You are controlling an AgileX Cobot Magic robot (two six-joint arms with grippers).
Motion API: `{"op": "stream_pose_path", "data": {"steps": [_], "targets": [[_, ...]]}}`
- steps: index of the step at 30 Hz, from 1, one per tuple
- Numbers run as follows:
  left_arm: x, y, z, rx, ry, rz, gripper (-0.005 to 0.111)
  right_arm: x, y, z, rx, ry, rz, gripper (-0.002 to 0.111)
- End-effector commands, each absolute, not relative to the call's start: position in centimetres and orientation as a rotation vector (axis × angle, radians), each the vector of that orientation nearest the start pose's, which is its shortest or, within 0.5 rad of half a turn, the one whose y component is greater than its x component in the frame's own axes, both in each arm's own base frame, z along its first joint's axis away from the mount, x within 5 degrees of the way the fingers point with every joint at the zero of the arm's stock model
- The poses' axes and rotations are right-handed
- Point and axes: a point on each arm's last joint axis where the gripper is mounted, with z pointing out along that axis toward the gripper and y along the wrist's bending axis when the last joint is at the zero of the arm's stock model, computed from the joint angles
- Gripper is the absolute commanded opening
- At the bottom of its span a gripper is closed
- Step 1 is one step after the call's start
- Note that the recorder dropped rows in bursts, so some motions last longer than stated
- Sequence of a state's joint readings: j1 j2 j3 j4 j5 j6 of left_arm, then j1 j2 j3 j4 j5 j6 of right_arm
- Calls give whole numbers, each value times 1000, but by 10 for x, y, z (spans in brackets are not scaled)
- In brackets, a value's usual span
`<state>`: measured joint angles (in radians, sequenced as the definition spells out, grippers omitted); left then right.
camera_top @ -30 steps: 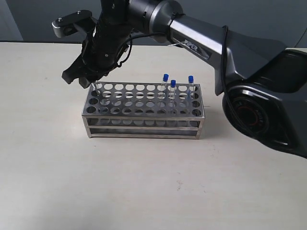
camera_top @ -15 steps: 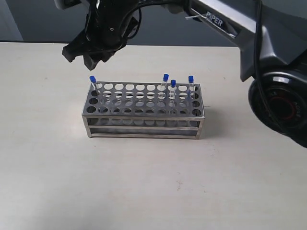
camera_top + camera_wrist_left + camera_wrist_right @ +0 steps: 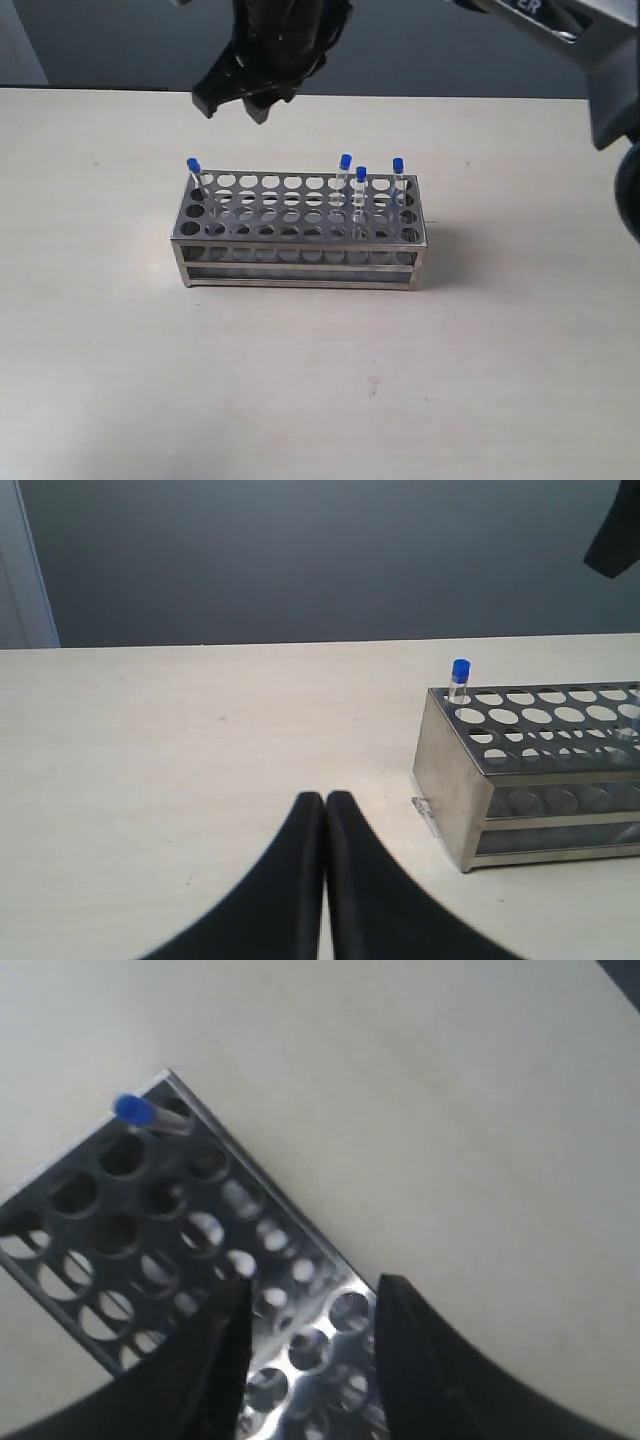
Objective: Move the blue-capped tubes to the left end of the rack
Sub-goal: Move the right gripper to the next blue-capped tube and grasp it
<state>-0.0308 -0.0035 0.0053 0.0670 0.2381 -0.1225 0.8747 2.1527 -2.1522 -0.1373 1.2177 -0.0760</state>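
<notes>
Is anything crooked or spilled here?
Only a small thing: the blue-capped tube in the corner hole at the left end of the rack leans a little instead of standing straight. Nothing looks spilled, broken or knocked over.

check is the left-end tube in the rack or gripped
In the rack: the tube stands in a corner hole; the right gripper hangs open above, empty.
</notes>
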Motion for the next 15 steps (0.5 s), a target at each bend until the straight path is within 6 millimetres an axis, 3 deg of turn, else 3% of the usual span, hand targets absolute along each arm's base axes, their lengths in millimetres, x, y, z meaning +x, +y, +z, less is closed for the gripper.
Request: {"op": "stream_pose_path", "data": {"steps": [1,8,15], "targets": [[56,0,192,-31,1714,-55,1,310,330,295,-1188,2427,-118,40],[56,0,192,-31,1714,-55,1,312,305,252,-1220,2561,-259,40],[56,0,192,-31,1714,-55,1,313,303,241,-1207,2583,-264,40]]}}
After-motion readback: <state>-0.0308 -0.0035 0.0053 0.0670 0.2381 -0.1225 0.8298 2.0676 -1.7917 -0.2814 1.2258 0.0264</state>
